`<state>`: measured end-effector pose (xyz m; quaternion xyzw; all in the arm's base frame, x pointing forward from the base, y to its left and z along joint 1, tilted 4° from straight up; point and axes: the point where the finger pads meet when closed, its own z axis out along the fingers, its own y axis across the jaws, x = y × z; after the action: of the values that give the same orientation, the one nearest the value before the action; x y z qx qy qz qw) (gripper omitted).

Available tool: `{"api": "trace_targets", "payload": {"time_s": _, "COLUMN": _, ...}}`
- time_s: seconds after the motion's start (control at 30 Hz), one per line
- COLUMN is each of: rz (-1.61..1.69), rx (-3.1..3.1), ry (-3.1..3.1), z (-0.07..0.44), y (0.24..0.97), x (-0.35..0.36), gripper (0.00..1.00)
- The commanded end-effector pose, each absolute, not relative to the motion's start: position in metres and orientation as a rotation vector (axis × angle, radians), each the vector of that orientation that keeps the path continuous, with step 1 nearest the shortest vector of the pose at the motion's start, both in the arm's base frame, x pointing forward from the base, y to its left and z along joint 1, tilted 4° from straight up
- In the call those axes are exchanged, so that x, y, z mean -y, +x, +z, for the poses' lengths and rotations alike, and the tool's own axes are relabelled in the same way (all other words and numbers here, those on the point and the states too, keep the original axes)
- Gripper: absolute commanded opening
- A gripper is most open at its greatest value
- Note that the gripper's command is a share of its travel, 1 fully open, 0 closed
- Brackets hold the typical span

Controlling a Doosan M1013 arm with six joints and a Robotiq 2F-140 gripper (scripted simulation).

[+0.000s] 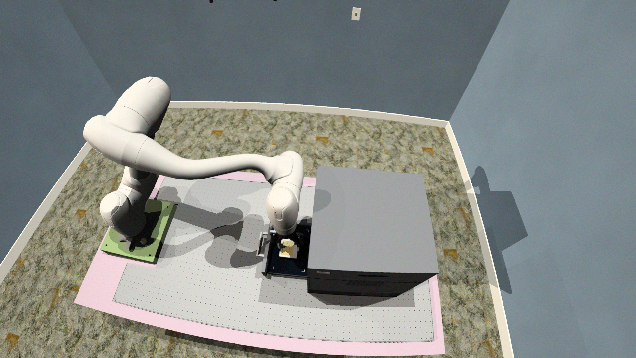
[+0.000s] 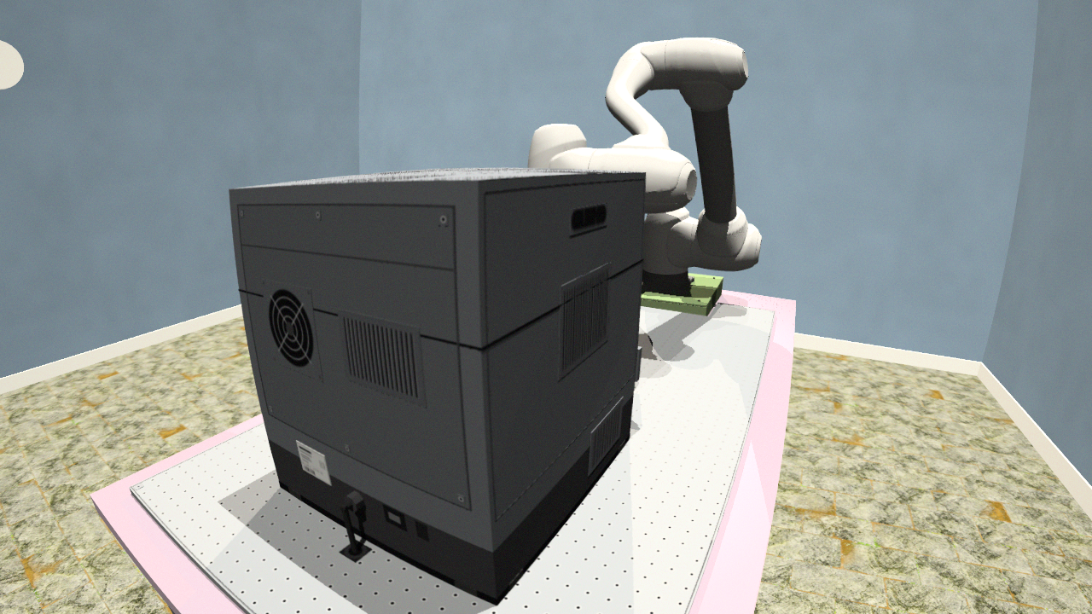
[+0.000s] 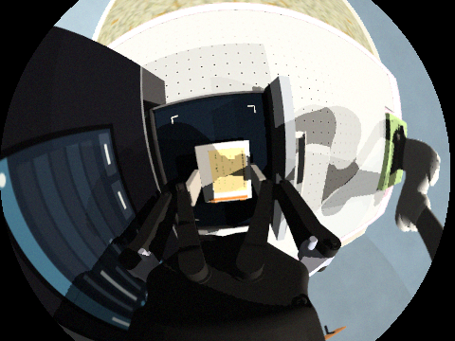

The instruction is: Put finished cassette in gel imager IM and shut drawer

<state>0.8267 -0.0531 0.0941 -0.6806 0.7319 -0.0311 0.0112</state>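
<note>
The gel imager IM point(image 1: 368, 222) point(image 2: 427, 328) is a dark grey box on the deck. Its drawer stands pulled out toward the arm, showing dark glass point(image 1: 291, 266) point(image 3: 190, 127) with white corner marks point(image 3: 252, 109). My gripper point(image 1: 286, 242) point(image 3: 225, 173) points down over the drawer and is shut on the cassette FINISHED point(image 1: 287, 250) point(image 3: 229, 170), a white-framed amber plate. The cassette hangs over the glass, inside the marked rectangle and nearer the side away from the two marks seen in the wrist view. I cannot tell whether it touches the glass. In the exterior view the imager hides gripper and drawer.
The drawer's front panel point(image 3: 279, 127) with its pale handle point(image 1: 261, 244) point(image 3: 300, 154) stands beside the gripper. The imager's front face rises close on the other side. The arm's green base plate point(image 1: 137, 235) point(image 2: 683, 293) sits at the far end of the perforated deck point(image 1: 199, 285).
</note>
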Motion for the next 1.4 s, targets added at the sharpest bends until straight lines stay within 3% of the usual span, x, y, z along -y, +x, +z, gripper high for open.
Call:
{"api": "trace_targets", "payload": {"time_s": 0.0, "rz": -0.097, "rx": -2.283, "ry": -2.123, "z": 0.0943, "y": 0.8267, "x": 0.0531, "gripper": 0.10}}
{"api": "trace_targets", "payload": {"time_s": 1.37, "rz": -0.097, "rx": -2.283, "ry": -2.123, "z": 0.0857, "y": 0.8272, "x": 0.0533, "gripper": 0.10}}
